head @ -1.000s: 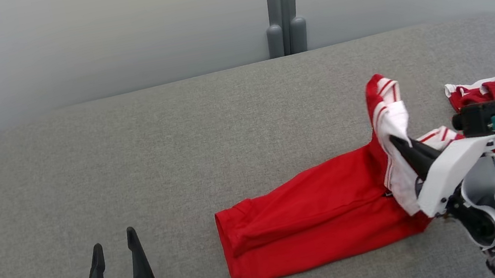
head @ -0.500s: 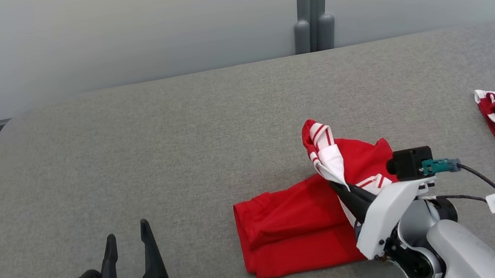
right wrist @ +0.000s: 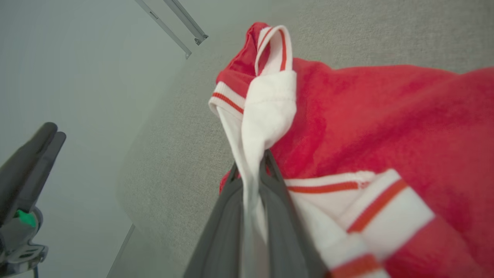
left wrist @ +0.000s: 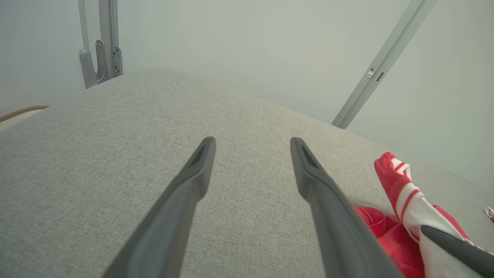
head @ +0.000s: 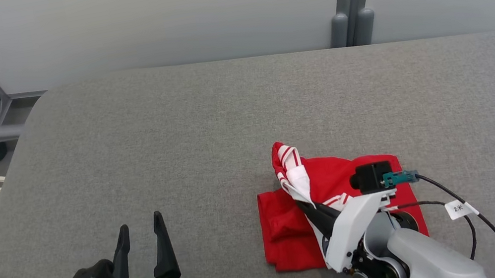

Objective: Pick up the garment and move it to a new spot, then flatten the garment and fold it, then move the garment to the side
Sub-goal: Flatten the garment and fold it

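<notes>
Here, crumpled red garment (head: pixel 329 175), striped trim (head: pixel 287 160), woven grey table (head: pixel 176 135)

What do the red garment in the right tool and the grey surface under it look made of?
Red garment: soft matte knit, likely jersey; it drapes and bunches, with white striped trim. Grey surface: matte woven upholstery fabric, seemingly padded; fine heathered weave and rounded edges show.
</notes>
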Available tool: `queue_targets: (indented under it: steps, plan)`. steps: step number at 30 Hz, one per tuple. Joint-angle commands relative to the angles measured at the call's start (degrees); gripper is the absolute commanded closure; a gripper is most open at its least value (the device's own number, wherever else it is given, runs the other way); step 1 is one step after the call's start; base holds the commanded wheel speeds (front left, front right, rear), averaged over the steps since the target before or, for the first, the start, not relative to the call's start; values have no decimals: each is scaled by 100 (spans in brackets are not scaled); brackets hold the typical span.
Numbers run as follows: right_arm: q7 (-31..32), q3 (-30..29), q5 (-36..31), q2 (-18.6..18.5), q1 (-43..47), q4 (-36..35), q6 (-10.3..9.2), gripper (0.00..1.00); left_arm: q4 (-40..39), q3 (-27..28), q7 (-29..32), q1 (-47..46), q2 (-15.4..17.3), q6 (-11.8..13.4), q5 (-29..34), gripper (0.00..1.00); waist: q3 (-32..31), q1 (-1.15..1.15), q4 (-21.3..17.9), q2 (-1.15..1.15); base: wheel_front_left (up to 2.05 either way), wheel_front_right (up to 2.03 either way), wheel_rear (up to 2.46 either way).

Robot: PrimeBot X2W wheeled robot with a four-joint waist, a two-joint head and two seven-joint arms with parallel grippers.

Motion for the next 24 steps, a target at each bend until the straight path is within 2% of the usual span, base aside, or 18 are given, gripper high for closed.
queue_targets:
  steps: [1, 8, 9, 10, 11, 12, 24]
  plan:
    - [-81, 147, 156, -16, -113, 112, 3, 100, 20, -9, 10, -83, -19, -25, 31, 0, 13, 0, 59, 0, 0, 0, 0]
    - [-260, 888, 731, -17, -422, 748, 2, 100, 51, -25, -14, -125, -43, -10, 20, 0, 19, 0, 104, 0, 0, 0, 0]
    - [-291, 967, 797, -16, -454, 799, 2, 90, 54, -21, -15, -123, -41, -10, 14, 0, 18, 0, 100, 0, 0, 0, 0]
    - [-324, 1045, 865, -17, -482, 838, 2, 59, 57, -19, -17, -120, -39, -11, 7, 0, 16, 0, 93, 0, 0, 0, 0]
    - [-364, 1118, 934, -16, -510, 850, 2, 20, 61, -14, -21, -116, -34, -13, -1, 0, 12, 0, 85, 0, 0, 0, 0]
    - [-410, 1186, 997, -16, -541, 861, 2, 0, 66, -9, -24, -111, -29, -16, -8, 0, 7, 0, 76, 0, 0, 0, 0]
    - [-868, 1813, 1529, -19, -897, 605, 2, 0, 78, -10, -44, -8, 10, 8, -36, 0, -100, 0, -52, 0, 0, 0, 0]
